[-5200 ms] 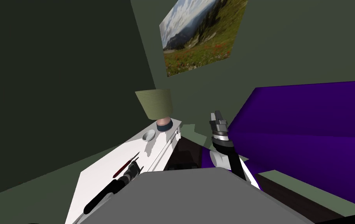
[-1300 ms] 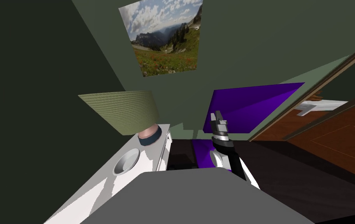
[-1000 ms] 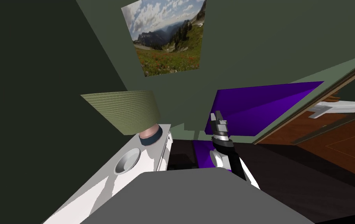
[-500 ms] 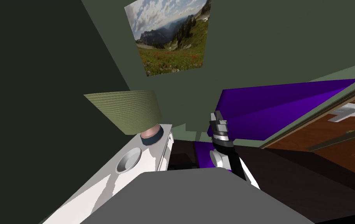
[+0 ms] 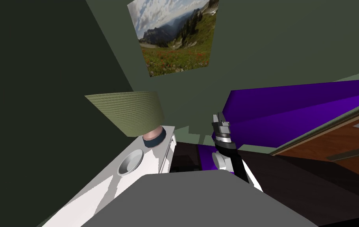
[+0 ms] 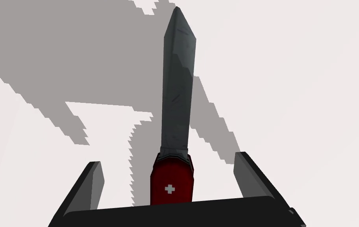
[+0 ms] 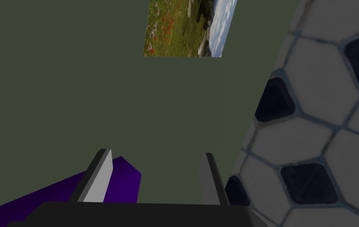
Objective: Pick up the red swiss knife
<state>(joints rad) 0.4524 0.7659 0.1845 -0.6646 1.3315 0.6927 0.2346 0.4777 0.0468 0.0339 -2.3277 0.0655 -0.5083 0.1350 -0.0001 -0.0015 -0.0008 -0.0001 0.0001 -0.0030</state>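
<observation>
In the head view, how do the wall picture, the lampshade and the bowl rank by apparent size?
Largest: wall picture.
Then: lampshade.
Smallest: bowl.
The lampshade is nearer the camera, so true sizes stay unsure.

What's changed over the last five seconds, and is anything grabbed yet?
Mostly my own move: I came closer to the white table, so the lamp and bowl loom larger, then kept turning slightly left. Nothing taken hold of: the left gripper straddles the red swiss knife, fingers open and clear of it. The right gripper stayed raised, fingers open.
</observation>
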